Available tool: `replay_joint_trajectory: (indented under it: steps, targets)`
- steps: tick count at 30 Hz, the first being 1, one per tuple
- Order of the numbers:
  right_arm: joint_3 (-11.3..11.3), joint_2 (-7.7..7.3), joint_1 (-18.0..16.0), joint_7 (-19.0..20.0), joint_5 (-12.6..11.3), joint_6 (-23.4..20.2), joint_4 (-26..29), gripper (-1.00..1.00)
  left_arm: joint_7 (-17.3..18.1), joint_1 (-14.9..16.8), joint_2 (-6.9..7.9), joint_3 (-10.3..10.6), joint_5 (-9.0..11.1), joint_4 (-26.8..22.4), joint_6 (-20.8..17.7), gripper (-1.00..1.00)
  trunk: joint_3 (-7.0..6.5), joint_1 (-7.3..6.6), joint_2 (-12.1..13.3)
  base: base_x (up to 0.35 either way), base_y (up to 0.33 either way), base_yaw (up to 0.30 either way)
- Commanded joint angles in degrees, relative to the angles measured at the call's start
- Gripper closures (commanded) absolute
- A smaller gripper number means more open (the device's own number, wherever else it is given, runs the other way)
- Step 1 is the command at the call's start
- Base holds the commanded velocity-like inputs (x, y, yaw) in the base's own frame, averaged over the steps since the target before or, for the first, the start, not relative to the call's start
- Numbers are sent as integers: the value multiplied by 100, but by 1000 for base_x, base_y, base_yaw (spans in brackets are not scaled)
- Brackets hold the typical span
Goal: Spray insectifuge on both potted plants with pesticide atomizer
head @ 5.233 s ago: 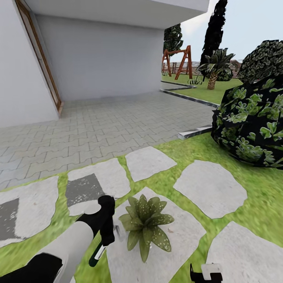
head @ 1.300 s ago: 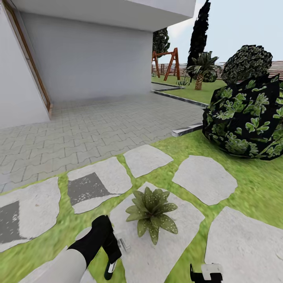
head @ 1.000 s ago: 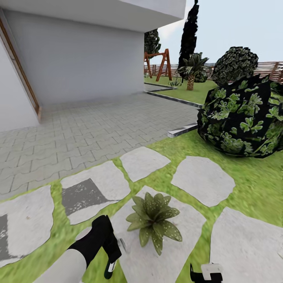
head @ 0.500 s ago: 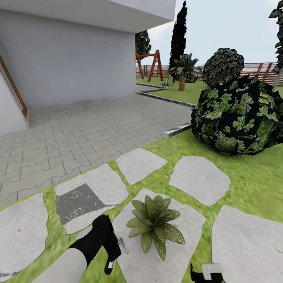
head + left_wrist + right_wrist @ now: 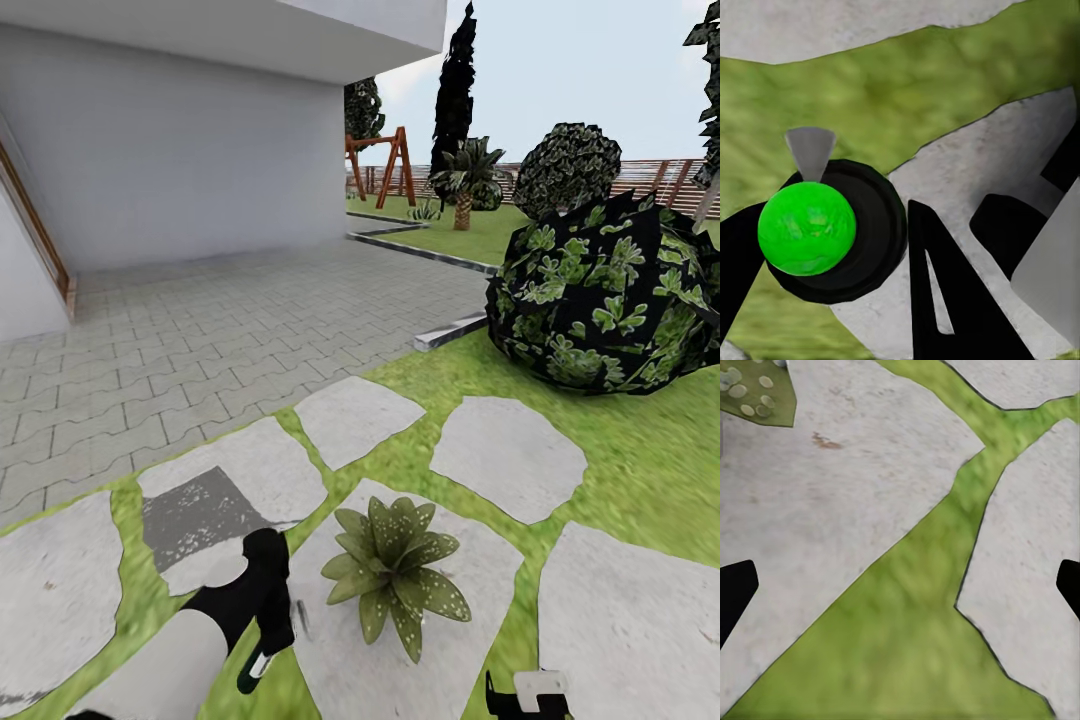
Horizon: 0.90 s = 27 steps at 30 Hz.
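1. My left claw [image 5: 268, 628] is pinching the pesticide atomizer [image 5: 256, 668], dark green with a white band, hanging just left of the potted plant [image 5: 392, 570].
2. The potted plant sits on a grey stepping stone [image 5: 470, 590], its lower leaves dotted with whitish insectifuge [image 5: 436, 598] specks.
3. My right claw [image 5: 900, 585] is spread wide over grass, near the plant.
4. Beyond the plant, a large dark shrub [image 5: 600, 295] stands on the lawn [image 5: 650, 470].
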<state>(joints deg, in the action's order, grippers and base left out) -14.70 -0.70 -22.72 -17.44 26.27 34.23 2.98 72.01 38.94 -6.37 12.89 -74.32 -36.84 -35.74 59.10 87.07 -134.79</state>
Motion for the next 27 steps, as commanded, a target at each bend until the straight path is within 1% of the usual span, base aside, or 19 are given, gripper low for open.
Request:
replay_joint_trajectory:
  steps: [1, 4, 8, 11, 17, 21, 27]
  targets:
    - [-31, 0, -4, -31, 57, 14, -8, -100, 31, -7, 4, 3, -58, -2, -56, 100, 5, -1, -2, 0, 0, 0]
    - [-30, 0, -4, -31, 54, 14, -8, -100, 13, -15, 27, -4, -86, 1, -58, 100, 5, -1, -2, 0, 0, -59]
    - [-32, 0, -4, -31, 54, 14, -8, -100, 39, -8, 37, -13, -83, -39, -64, 100, 5, -1, -2, 0, 0, -243]
    - [-27, 1, -4, -31, 54, 14, -8, -100, 42, 33, 14, -15, -83, -72, -71, 100, 5, -1, -2, 0, 0, -241]
    - [-24, 8, -4, -30, 54, 14, -8, -100, 44, 66, -18, -15, -87, -86, -136, 100, 5, -1, -2, 0, 12, -45]
    - [-24, 9, -4, -31, 54, 14, -8, -100, 26, 38, -21, -13, -91, -80, -192, 100, 5, -1, -2, 0, 238, -65]
    - [-24, 9, -4, -30, 54, 14, -8, -100, -7, -13, -4, 20, -109, -54, -191, 100, 5, -1, -2, 136, 280, -275]
